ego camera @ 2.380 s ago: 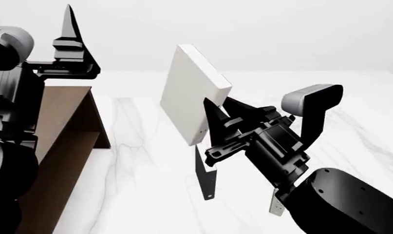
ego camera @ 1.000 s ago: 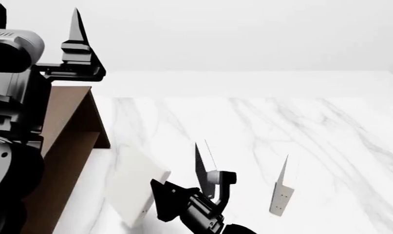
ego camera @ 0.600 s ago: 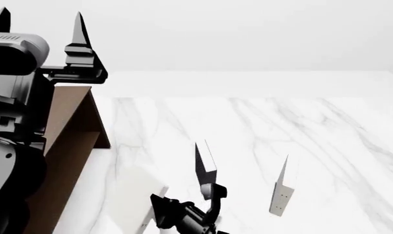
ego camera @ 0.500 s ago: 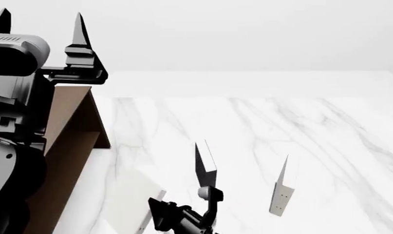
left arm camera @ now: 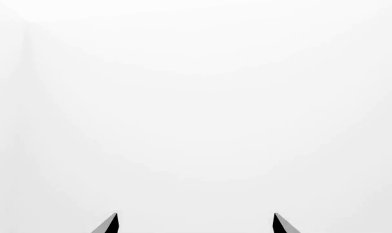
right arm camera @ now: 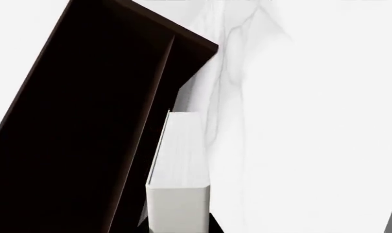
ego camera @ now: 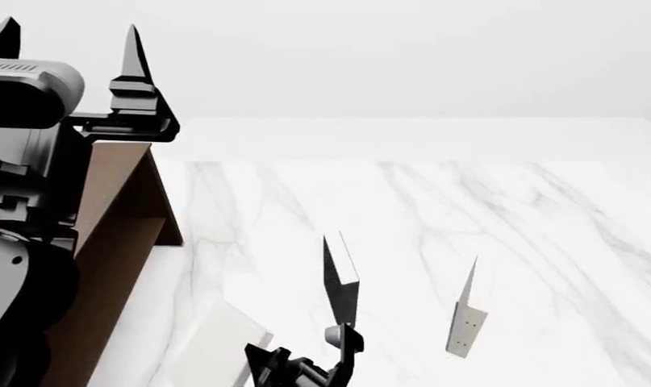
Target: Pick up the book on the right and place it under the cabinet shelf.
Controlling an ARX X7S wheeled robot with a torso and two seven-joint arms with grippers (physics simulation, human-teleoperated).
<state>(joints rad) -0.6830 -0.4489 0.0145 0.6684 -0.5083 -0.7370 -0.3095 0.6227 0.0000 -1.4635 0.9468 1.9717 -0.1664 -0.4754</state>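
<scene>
No text, label, brand, number or sign can be read in any of the views. The pale book (right arm camera: 178, 194) has a plain cover and spine with no lettering. The grey book (ego camera: 467, 322) standing near the right of the marble tabletop (ego camera: 540, 242) bears only a few small dots on its spine, which form no readable mark. The black book (ego camera: 341, 282) and the dark brown cabinet shelf (ego camera: 115, 242) are unmarked as well.
</scene>
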